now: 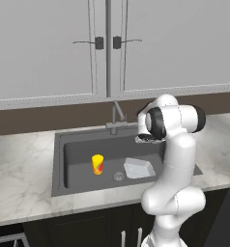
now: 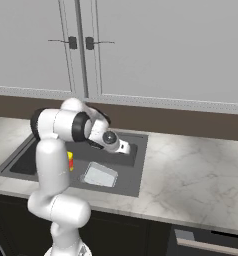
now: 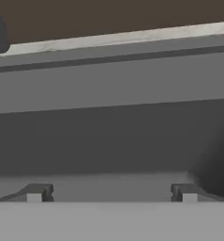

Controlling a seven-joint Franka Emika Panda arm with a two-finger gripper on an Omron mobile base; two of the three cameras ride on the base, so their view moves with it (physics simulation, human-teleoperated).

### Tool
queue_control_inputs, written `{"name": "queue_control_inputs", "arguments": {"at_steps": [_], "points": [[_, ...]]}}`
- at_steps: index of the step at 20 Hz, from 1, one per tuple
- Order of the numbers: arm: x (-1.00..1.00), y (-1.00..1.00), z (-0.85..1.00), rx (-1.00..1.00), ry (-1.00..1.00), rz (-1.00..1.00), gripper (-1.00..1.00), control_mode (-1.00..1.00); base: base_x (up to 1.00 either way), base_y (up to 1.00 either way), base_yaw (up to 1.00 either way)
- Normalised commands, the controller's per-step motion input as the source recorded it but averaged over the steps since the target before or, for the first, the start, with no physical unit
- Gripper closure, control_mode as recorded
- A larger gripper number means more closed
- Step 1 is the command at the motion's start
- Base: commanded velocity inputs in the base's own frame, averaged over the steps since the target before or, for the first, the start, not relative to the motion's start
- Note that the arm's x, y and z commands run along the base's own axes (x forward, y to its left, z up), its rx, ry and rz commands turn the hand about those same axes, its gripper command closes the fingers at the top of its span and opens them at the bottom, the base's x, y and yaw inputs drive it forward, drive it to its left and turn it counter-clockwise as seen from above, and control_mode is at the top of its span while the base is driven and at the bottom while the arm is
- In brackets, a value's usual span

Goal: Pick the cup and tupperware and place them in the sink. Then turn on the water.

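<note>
The cup [image 1: 97,164] stands upright in the sink [image 1: 78,140], the tupperware [image 1: 139,169] just right of the drain (both apart). The gripper [image 3: 112,194] hangs wide open, empty, facing the far sink wall.

No readable text, labels, brands or numbers anywhere. Cabinet doors [image 1: 44,48], countertop [image 1: 20,169] and cup [image 1: 97,164] all unmarked; the cup's red-orange patch is just colour, not lettering.

The cup [image 1: 97,164] and the tupperware [image 1: 139,169] stood in the sink [image 1: 60,159], both before the hand [image 3: 112,193]. The cup lay farther from the hand, beyond the tupperware.
</note>
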Motion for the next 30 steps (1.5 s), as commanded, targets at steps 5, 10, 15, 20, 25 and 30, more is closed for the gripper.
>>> {"name": "queue_control_inputs", "arguments": {"at_steps": [5,10,15,20,25,30], "points": [[0.00,0.00,0.20,0.00,-0.20,0.00,-1.00,-1.00,0.00,0.00,0.00],[-0.01,0.07,0.15,-0.01,-0.20,0.00,-1.00,-1.00,0.00,0.00,0.00],[0.00,0.00,0.12,0.00,-0.22,0.00,-1.00,-1.00,0.00,0.00,0.00],[0.00,0.00,0.30,0.00,-0.20,0.00,-1.00,-1.00,0.00,0.00,0.00],[-0.01,0.00,0.32,0.00,-0.14,0.00,-1.00,-1.00,0.00,0.00,0.00],[-0.02,0.00,0.22,0.00,-0.12,0.00,-1.00,-1.00,0.00,0.00,0.00]]}}
